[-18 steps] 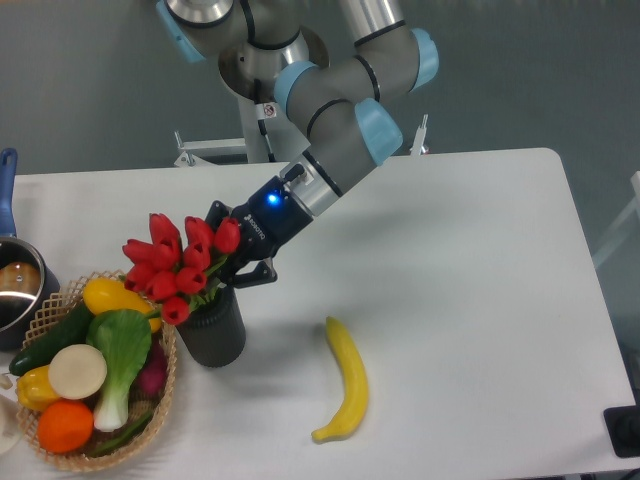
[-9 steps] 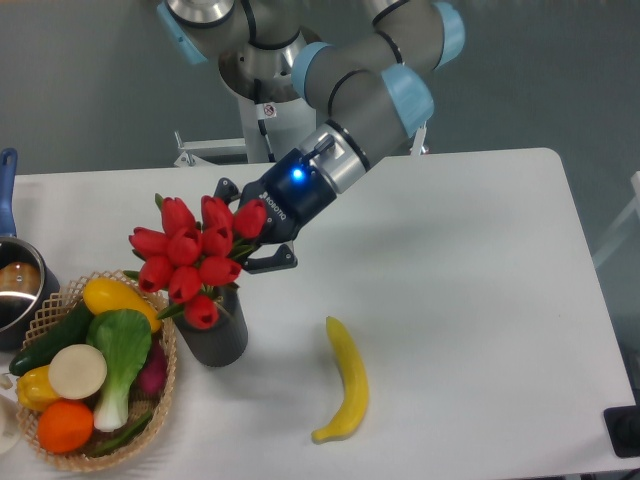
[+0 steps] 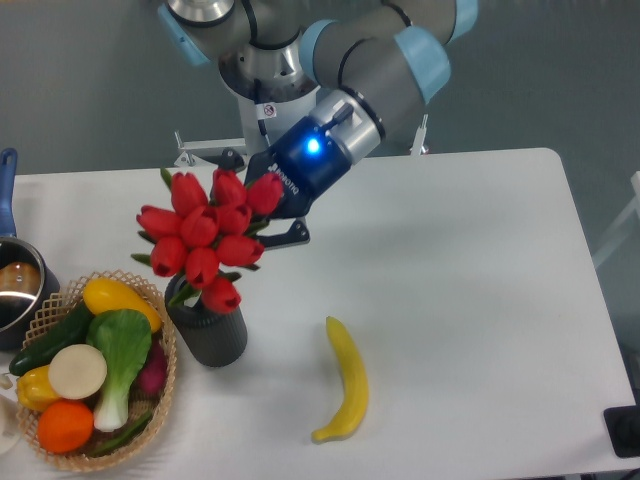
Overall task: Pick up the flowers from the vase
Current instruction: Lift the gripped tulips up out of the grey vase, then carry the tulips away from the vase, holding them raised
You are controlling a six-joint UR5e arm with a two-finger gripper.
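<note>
Claw (image 3: 262, 222) is clenched on the flowers (image 3: 207, 235), lifting the bunch with its stems still inside the vase (image 3: 208, 330) mouth.

A white table (image 3: 470, 260) held everything. A dark grey vase (image 3: 208, 330) stood on the table, near its front left part. Just left of the vase sat a woven basket (image 3: 160, 395) full of vegetables and fruit, almost touching it. To the right of the vase, a little way off, a yellow banana (image 3: 347, 382) lay flat on the table. Far left of the vase, past the basket, a steel pot (image 3: 14, 290) with a blue handle sat at the table's edge.
</note>
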